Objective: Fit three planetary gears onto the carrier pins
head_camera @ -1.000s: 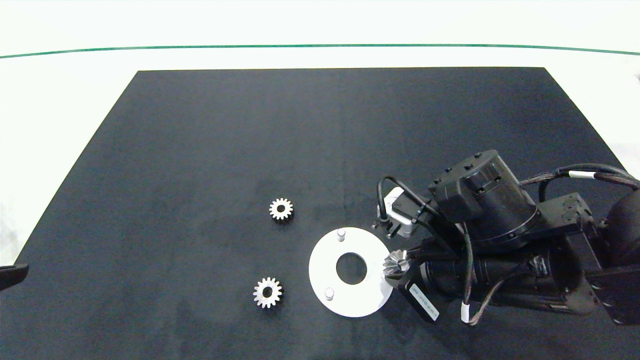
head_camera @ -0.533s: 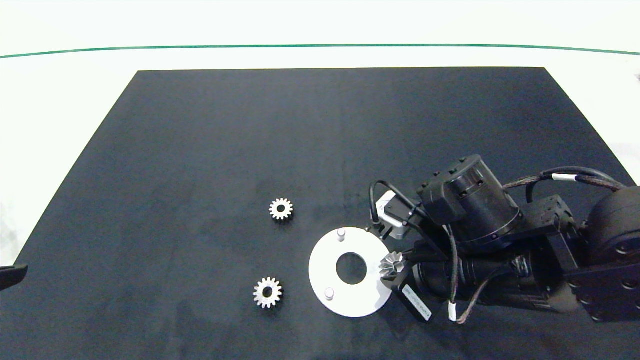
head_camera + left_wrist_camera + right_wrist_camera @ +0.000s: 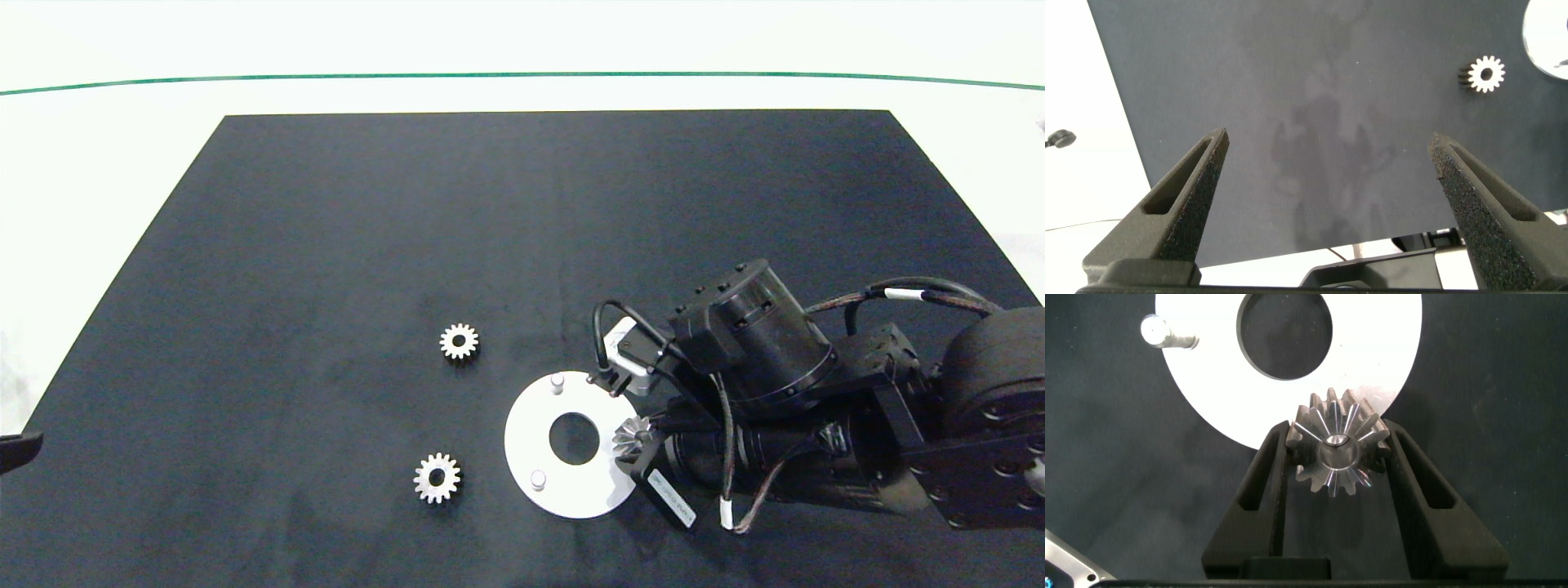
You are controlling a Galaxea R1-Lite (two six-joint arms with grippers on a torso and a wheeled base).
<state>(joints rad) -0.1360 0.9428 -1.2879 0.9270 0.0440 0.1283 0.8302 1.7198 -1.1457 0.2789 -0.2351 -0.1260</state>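
A white disc (image 3: 522, 441) with a large centre hole lies on the black mat. Two carrier pins (image 3: 558, 381) (image 3: 537, 478) stand up from it; a third one is hidden. My right gripper (image 3: 633, 437) is shut on one planetary gear (image 3: 630, 431), holding it over the disc's right rim. In the right wrist view this gear (image 3: 1335, 449) sits between both fingers, above the disc (image 3: 1208, 384), apart from a pin (image 3: 1159, 331). Two more gears (image 3: 459, 341) (image 3: 437, 478) lie flat left of the disc. My left gripper (image 3: 1328, 139) is open with nothing in it, over the mat's left edge.
The black mat (image 3: 326, 229) covers most of the white table (image 3: 98, 163). A green line (image 3: 522, 75) runs across the far side. In the left wrist view one loose gear (image 3: 1486, 74) and a piece of the disc (image 3: 1547, 33) show.
My right arm has moved left with the gear, carrying it from beside the disc's right edge to over its rim. The loose gears and left arm have stayed put.
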